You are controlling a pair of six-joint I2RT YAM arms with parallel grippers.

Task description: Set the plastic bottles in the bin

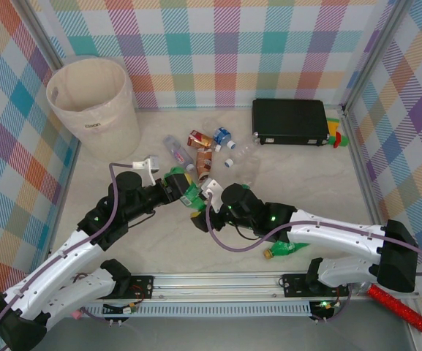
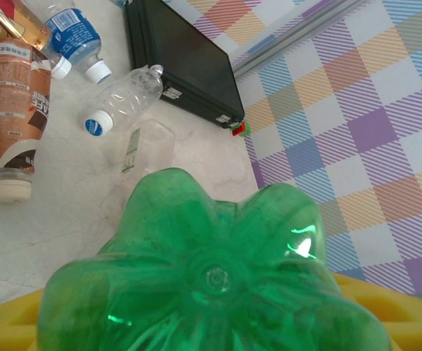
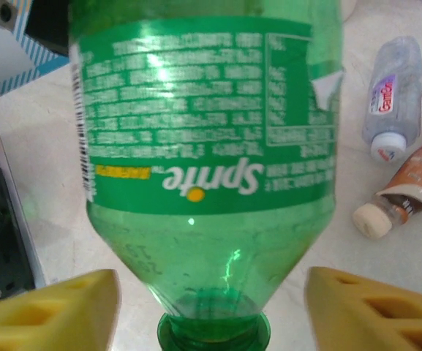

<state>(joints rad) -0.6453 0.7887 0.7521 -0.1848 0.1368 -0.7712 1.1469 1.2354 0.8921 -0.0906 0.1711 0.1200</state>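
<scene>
A green Sprite bottle [image 1: 191, 194] hangs between my two grippers over the middle of the table. My left gripper [image 1: 178, 184] is shut on its base; in the left wrist view the green bottle [image 2: 211, 278] sits between the yellow fingers [image 2: 393, 303]. My right gripper [image 1: 209, 194] is at the neck end, open. In the right wrist view its fingers [image 3: 50, 307] stand apart from the bottle's [image 3: 207, 146] neck on both sides. Several more plastic bottles [image 1: 203, 162] lie behind the grippers. Another green one [image 1: 287, 250] lies under the right arm. The cream bin [image 1: 108, 124] stands far left.
A black case [image 1: 289, 121] lies at the back right, with small coloured pieces [image 1: 335, 135] beside it. A brown-labelled bottle [image 2: 17, 110] and a clear bottle [image 2: 123, 102] lie ahead of the left gripper. A red cylinder [image 1: 401, 308] rests at the near right.
</scene>
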